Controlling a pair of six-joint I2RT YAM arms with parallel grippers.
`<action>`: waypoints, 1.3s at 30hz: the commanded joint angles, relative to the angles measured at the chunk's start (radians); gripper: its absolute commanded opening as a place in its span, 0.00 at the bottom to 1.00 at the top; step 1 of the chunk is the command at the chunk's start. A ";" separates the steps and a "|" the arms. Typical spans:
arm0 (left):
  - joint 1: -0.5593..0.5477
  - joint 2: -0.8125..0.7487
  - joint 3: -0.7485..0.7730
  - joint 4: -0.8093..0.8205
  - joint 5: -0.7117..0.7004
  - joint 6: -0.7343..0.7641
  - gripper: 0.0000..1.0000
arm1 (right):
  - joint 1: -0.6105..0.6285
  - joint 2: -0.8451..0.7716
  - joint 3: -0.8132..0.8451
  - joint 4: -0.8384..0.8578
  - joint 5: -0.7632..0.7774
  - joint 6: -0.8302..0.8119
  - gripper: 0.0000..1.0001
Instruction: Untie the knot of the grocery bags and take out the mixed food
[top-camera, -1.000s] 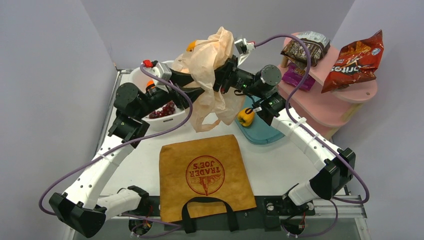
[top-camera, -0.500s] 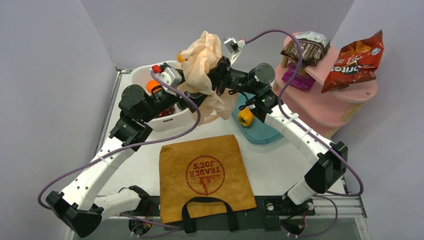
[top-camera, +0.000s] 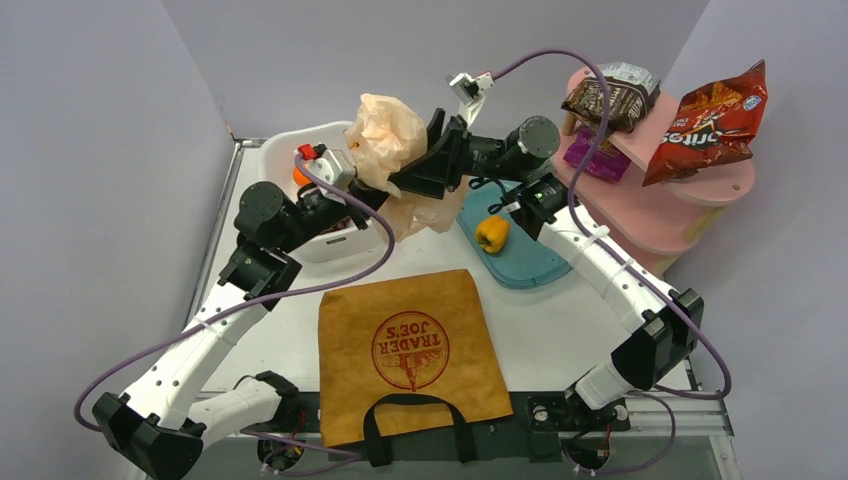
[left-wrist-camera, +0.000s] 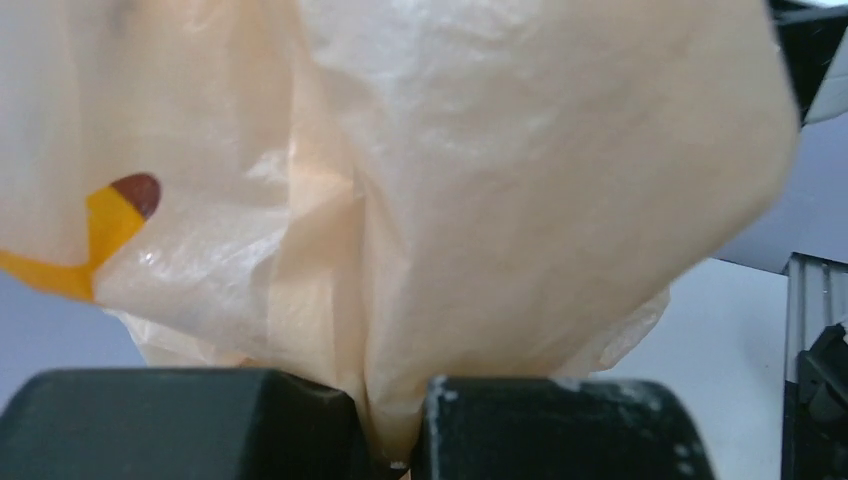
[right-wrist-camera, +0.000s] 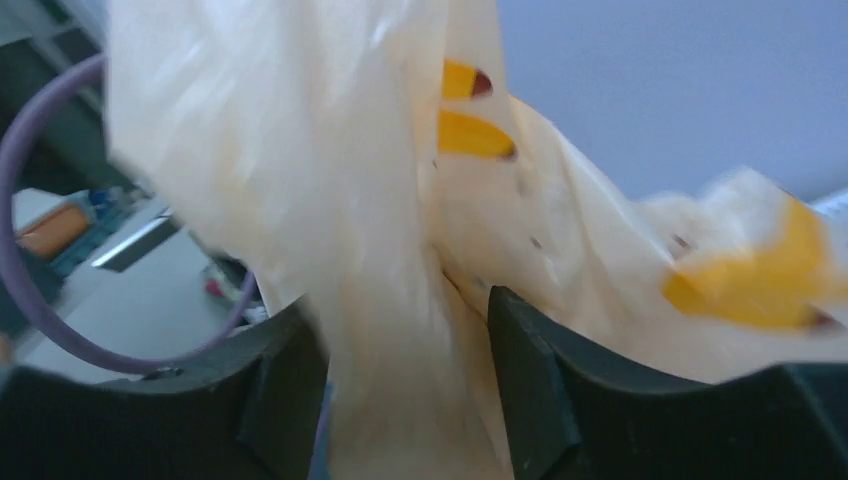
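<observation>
The peach plastic bag (top-camera: 385, 135) hangs bunched in the air above the back of the table. My left gripper (top-camera: 380, 195) is shut on its film from below; in the left wrist view a fold of the bag (left-wrist-camera: 480, 200) is pinched at the left gripper (left-wrist-camera: 395, 425). My right gripper (top-camera: 412, 170) is open beside it, and in its wrist view the bag (right-wrist-camera: 330, 200) drapes loosely through the right gripper (right-wrist-camera: 405, 380). The mustard canvas tote (top-camera: 410, 345) lies flat at the front. A yellow bell pepper (top-camera: 491, 233) sits in the teal tub (top-camera: 535, 265).
A white tub (top-camera: 290, 150) at the back left holds an orange (top-camera: 300, 176). On the pink shelf (top-camera: 640, 215) at the right stand a red Doritos bag (top-camera: 712, 118), a dark brown snack bag (top-camera: 612, 98) and a purple packet (top-camera: 595, 158). Purple cables loop around both arms.
The left gripper has closed on the plastic bag and the right gripper has opened off it. The bag has bunched up smaller.
</observation>
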 joint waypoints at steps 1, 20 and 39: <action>0.093 -0.024 0.016 0.078 0.034 -0.227 0.00 | -0.123 -0.083 0.055 -0.417 0.130 -0.338 0.60; 0.192 0.154 0.163 -0.049 0.190 -0.833 0.00 | 0.248 -0.305 -0.100 -0.647 0.609 -1.877 0.91; 0.059 0.194 0.180 0.104 0.738 -1.048 0.00 | 0.171 -0.315 -0.189 -0.781 0.697 -2.183 0.54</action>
